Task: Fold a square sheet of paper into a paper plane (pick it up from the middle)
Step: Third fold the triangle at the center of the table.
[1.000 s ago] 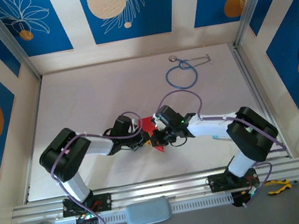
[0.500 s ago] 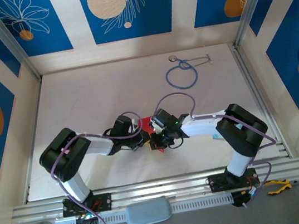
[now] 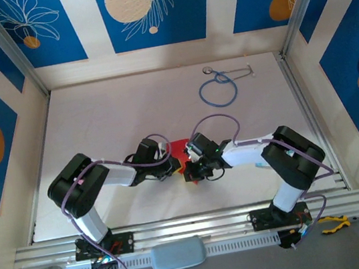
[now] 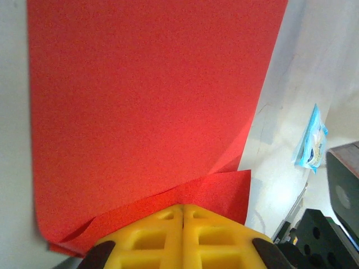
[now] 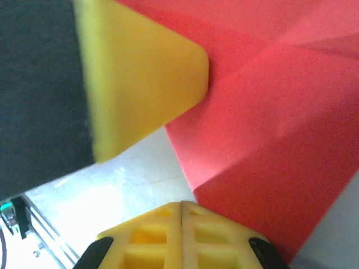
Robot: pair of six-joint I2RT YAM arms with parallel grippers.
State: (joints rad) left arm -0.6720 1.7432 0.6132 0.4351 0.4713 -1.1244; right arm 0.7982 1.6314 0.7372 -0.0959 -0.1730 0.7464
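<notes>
The square sheet of paper (image 3: 177,149), bright red, lies on the white table between my two grippers. It has a turned-over flap (image 4: 224,193) along its near edge and slanting creases (image 5: 291,84). My left gripper (image 3: 173,168) is shut, its yellow tips (image 4: 183,207) pressed down on that flap. My right gripper (image 3: 192,171) is also shut, tips (image 5: 180,203) at the paper's lower edge, close to the left gripper's yellow finger (image 5: 140,78). The arms hide most of the sheet from above. A paper plane is out of view.
A blue stethoscope (image 3: 219,90) lies at the back right of the table. A small blue-and-white packet (image 4: 311,140) sits on the table to the right of the paper. Metal rails run along the near edge (image 3: 193,227).
My right gripper has dipped and moved slightly nearer over the paper, and its elbow has swung inward. Less red shows at the near tip. The left arm has held still.
</notes>
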